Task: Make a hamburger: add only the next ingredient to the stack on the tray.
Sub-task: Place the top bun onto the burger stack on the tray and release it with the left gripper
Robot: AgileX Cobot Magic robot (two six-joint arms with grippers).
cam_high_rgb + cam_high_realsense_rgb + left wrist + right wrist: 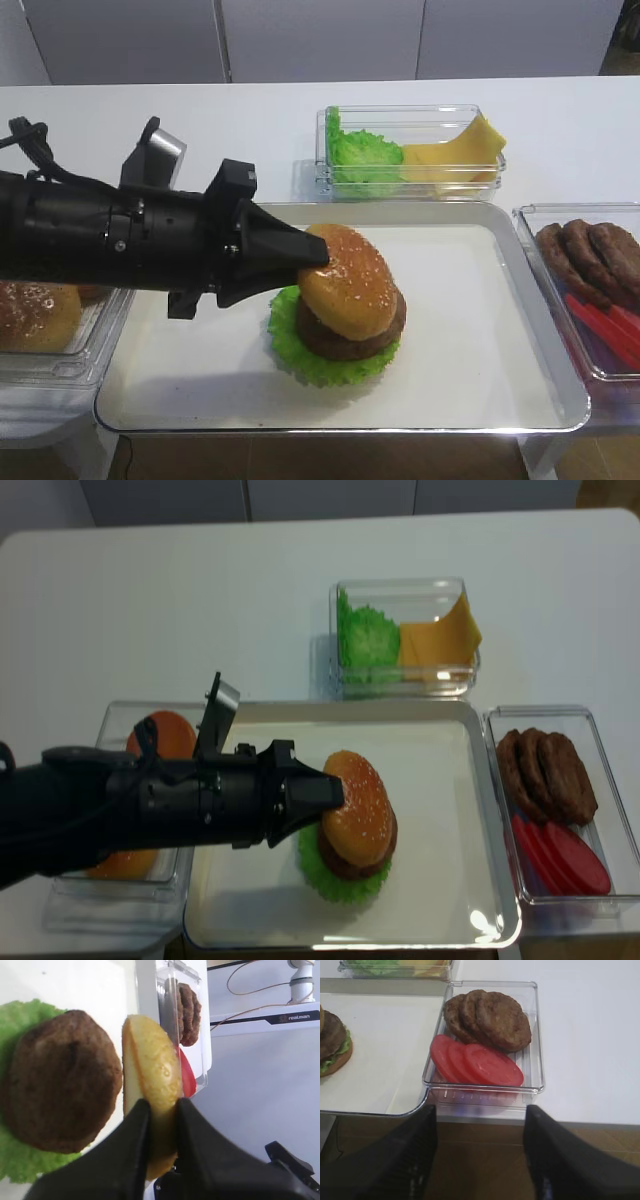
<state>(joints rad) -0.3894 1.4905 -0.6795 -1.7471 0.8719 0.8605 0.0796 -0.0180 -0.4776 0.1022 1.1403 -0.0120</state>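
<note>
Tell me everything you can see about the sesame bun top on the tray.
The bun top is domed, golden-brown, glossy and dotted with pale seeds; its cut side looks pale. The left end effector is shut on its edge. It sits tilted over the brown patty and green lettuce, inside the silver-rimmed tray.

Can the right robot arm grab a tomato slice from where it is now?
Probably yes. The right gripper hangs open just in front of the clear box, and the tomato slices lie uncovered with nothing between.
</note>
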